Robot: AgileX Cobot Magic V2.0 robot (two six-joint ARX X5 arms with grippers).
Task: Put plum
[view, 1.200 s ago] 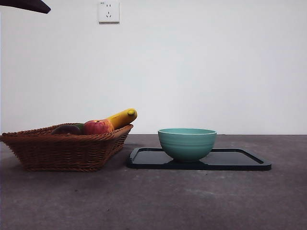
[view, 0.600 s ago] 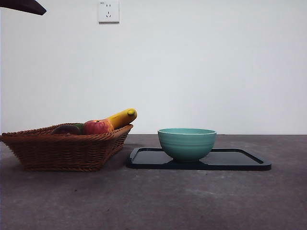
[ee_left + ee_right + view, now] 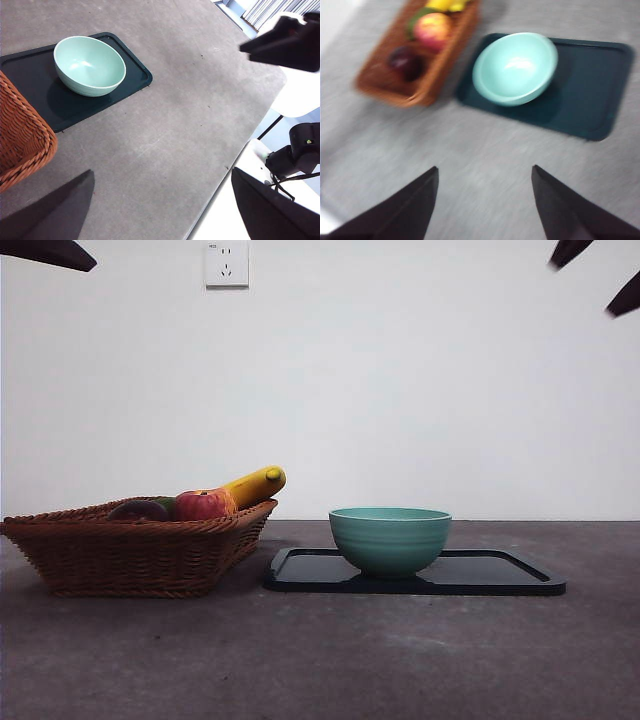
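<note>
The dark maroon plum (image 3: 138, 509) lies in the brown wicker basket (image 3: 130, 555) at the left of the table, beside a red-and-yellow apple (image 3: 203, 505). It also shows in the blurred right wrist view (image 3: 406, 62). My right gripper (image 3: 485, 200) is open and empty, high above the table in front of the basket and bowl. Its jaw tips show at the top right corner of the front view (image 3: 598, 275). My left gripper (image 3: 160, 210) is open and empty, high above the table. The plum is hidden in the left wrist view.
A teal bowl (image 3: 390, 539) stands empty on the left part of a dark tray (image 3: 500, 575). A banana (image 3: 252, 485) and a green fruit lie in the basket. A wall socket (image 3: 226, 264) is on the white wall. The table edge (image 3: 220, 180) runs near the left gripper.
The right gripper's jaw tips have come into the top right corner of the front view. The left arm's tip at the top left has barely moved. The fruit, bowl and tray stay put.
</note>
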